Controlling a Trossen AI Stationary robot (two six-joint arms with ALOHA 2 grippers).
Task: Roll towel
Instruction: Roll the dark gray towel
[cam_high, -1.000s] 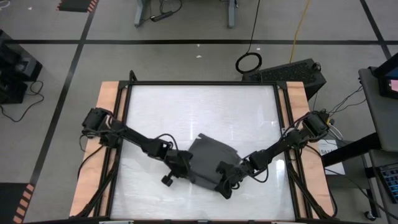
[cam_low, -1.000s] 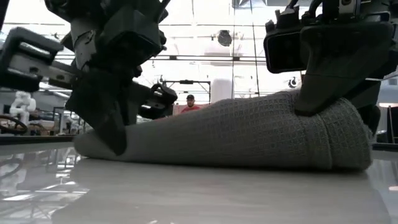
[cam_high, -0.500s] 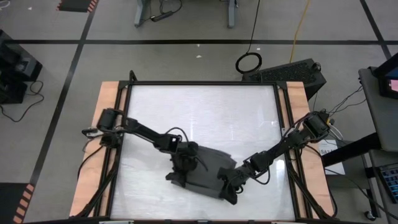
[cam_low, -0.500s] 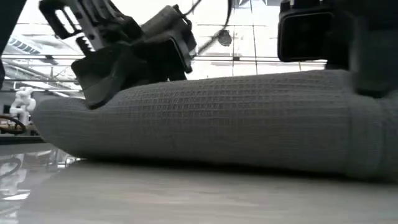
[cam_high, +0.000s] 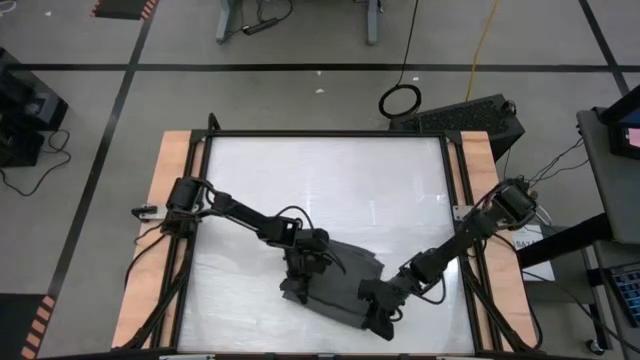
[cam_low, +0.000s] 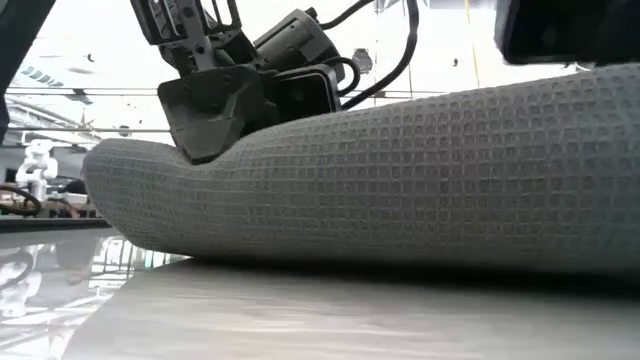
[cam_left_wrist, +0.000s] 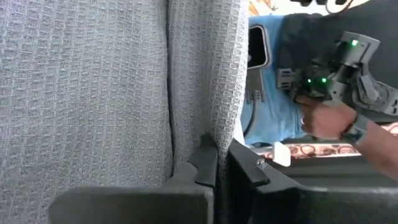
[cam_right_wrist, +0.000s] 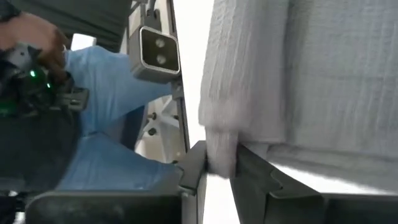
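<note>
The left tool (cam_high: 296, 290) is clamped on the towel (cam_high: 335, 285) at the cloth's nine o'clock end, seen from above, and the right tool (cam_high: 378, 312) grips the towel's edge at about five o'clock. The towel lies bunched on the white table (cam_high: 330, 180), toward six o'clock of its middle, and both dark arms reach inward to it from the table's nine and three o'clock sides.

In the low view the towel (cam_low: 400, 170) fills most of the picture as a thick grey waffle-weave roll resting on the glossy table (cam_low: 300, 320). The left tool (cam_low: 215, 115) presses down on the roll's nine o'clock end, its fingers together on the cloth. A dark block at the one o'clock corner is probably the right arm, though too little of it shows to be sure.

In the left wrist view the left tool (cam_left_wrist: 217, 165) has its two dark fingers (cam_left_wrist: 202, 162) nearly shut, with a fold of the towel (cam_left_wrist: 124, 87) pinched between them. Beyond it a person's hand (cam_left_wrist: 329, 118) holds a device with green lights (cam_left_wrist: 336, 68).

In the right wrist view the right tool (cam_right_wrist: 221, 165) holds a thicker fold of the towel (cam_right_wrist: 280, 74) between its fingers (cam_right_wrist: 194, 163), which stand slightly apart around the cloth. A person in blue trousers (cam_right_wrist: 106, 112) sits beyond.
</note>
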